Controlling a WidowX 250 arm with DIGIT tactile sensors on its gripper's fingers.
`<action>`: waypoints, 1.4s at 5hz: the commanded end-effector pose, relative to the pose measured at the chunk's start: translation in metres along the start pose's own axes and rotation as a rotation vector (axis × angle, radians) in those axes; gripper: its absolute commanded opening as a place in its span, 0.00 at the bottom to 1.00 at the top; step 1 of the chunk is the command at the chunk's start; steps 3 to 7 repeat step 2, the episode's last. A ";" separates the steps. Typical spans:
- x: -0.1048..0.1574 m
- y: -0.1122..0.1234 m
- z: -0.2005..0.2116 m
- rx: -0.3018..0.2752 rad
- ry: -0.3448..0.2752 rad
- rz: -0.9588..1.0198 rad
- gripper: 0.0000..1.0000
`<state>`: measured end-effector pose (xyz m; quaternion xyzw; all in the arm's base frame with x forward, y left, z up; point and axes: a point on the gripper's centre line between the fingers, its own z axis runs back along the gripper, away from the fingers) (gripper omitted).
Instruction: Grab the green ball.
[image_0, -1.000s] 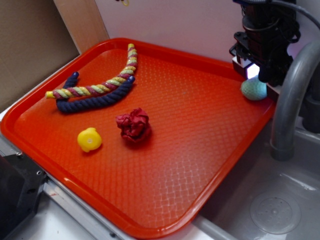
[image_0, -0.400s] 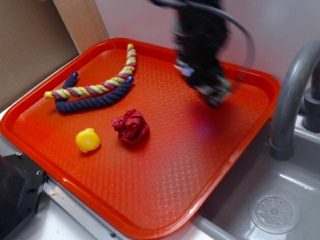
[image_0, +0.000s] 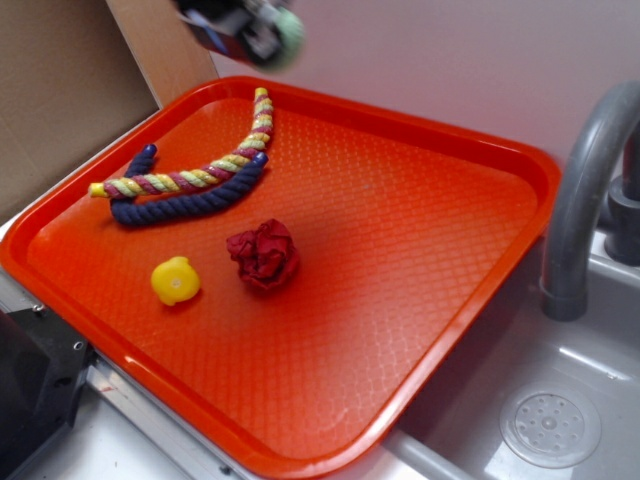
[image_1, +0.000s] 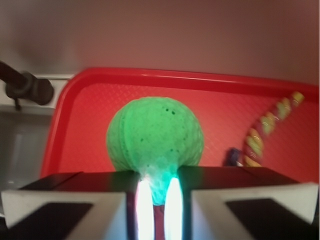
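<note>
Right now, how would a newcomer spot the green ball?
Find the orange tray, then look above its far-left corner, where the claw is shut on the green ball. It alone is off the tray; the yellow toy and red paper wad lie on it.

No readable text, label, brand, number or sign in either view. Tray (image_0: 480, 250), rope toys (image_0: 190, 180), paper wad (image_0: 264, 255), yellow toy (image_0: 176, 280), green ball (image_1: 155, 137): all unmarked.

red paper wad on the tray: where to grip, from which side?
Judgement: come straight down and close the claw across the widest middle of the red paper wad. It's a roughly round crumple sitting free on the tray; the yellow toy sits apart.
</note>
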<state>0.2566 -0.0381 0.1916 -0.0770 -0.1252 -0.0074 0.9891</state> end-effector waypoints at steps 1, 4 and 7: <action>0.005 0.023 0.057 0.060 0.238 0.355 0.00; -0.003 0.021 0.050 0.107 0.235 0.330 0.00; -0.003 0.021 0.050 0.107 0.235 0.330 0.00</action>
